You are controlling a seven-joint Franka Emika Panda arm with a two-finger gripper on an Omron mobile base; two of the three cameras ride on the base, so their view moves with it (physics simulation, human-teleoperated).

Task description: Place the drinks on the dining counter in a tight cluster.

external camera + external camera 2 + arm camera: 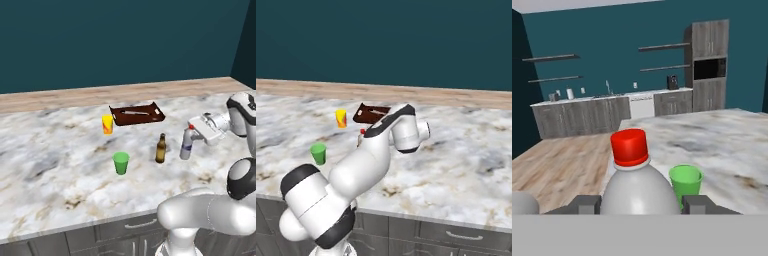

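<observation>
- Right base view: the arm hides most of the whitish-grey bottle [362, 132]; just its red cap shows at frame centre-left.
- Gripper [643, 204] clamps the whitish-grey bottle [187, 144], fingers [587, 204] against both sides.
- Bottle: whitish-grey body, blue label, upright, right of centre in the left base view, beside the brown beer bottle [160, 148].
- Dining counter [50, 165]: white-grey marble; teal walls behind.

A white robot arm [363, 165] rises from the lower left over a marbled worktop [456, 155]. A green cup [318, 153] stands near the front edge. A yellow-orange cup [341, 118] and a dark brown tray [369, 113] sit nearer the far edge. A red cap [362, 131] peeks beside the arm.
</observation>
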